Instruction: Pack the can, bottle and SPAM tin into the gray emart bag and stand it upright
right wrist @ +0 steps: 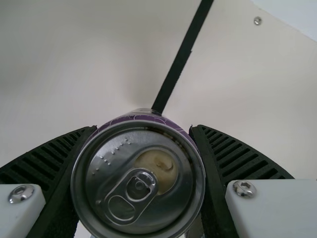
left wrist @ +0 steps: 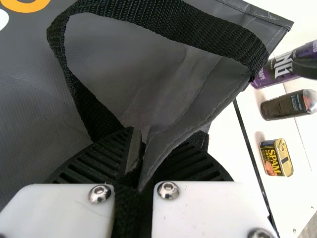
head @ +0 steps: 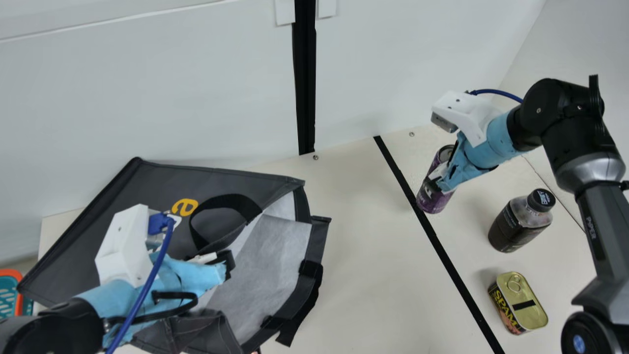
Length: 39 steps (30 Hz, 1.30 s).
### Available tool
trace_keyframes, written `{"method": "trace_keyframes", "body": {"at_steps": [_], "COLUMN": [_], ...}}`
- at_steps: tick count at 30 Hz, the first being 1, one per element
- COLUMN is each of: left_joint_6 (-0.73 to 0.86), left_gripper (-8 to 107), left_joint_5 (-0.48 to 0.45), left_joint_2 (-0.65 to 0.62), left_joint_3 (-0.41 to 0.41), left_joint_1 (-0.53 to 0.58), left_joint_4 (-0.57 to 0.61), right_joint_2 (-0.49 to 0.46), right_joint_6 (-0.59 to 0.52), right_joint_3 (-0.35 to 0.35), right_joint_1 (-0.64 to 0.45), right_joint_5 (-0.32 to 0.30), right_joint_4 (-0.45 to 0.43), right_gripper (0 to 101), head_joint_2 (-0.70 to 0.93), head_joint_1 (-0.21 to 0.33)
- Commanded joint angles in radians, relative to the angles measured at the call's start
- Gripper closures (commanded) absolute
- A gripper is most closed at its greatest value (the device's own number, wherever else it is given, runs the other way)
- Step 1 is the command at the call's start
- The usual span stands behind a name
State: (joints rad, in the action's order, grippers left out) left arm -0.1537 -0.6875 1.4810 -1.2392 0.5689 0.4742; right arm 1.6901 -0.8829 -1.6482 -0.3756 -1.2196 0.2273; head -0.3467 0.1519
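The gray bag (head: 162, 196) lies on its side at the main view's left, its mouth turned toward the table's middle. My left gripper (head: 223, 265) is at the mouth; in the left wrist view that gripper (left wrist: 141, 163) is shut on the bag's edge (left wrist: 198, 109) near the black strap handle. My right gripper (head: 440, 179) holds the purple can (head: 433, 200) near the black line; in the right wrist view the same gripper (right wrist: 143, 148) has the can (right wrist: 138, 178) between its two fingers. The dark bottle (head: 516, 221) stands to the right, with the SPAM tin (head: 518, 302) nearer the front.
A black tape line (head: 437, 241) runs across the table (head: 363, 255) between the bag and the bottle and tin. An orange and teal basket (head: 18, 275) is at the far left. A white wall (head: 147, 98) rises behind the table.
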Motion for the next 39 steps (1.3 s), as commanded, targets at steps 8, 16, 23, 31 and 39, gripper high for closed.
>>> {"method": "trace_keyframes", "body": {"at_steps": [8, 16, 23, 31, 39], "left_joint_6": [0.000, 0.000, 0.000, 0.000, 0.000], "left_gripper": [107, 107, 107, 107, 107], "left_joint_5": [0.000, 0.000, 0.000, 0.000, 0.000], "left_joint_2": [0.000, 0.000, 0.000, 0.000, 0.000], "left_joint_3": [0.000, 0.000, 0.000, 0.000, 0.000], "left_joint_1": [0.000, 0.000, 0.000, 0.000, 0.000], "left_joint_4": [0.000, 0.000, 0.000, 0.000, 0.000], "right_joint_2": [-0.103, -0.187, -0.250, -0.302, -0.343], "right_joint_6": [-0.055, -0.118, -0.170, -0.205, -0.220], "right_joint_3": [0.124, 0.226, 0.297, 0.362, 0.430], "right_joint_1": [0.029, 0.054, 0.072, 0.095, 0.137], "right_joint_5": [0.000, 0.000, 0.000, 0.000, 0.000], "right_joint_4": [-0.005, -0.020, -0.026, -0.016, 0.015], "right_gripper": [101, 101, 101, 101, 101], "head_joint_2": [-0.002, -0.002, -0.002, -0.002, -0.002], "head_joint_1": [0.023, 0.023, 0.023, 0.023, 0.023]}}
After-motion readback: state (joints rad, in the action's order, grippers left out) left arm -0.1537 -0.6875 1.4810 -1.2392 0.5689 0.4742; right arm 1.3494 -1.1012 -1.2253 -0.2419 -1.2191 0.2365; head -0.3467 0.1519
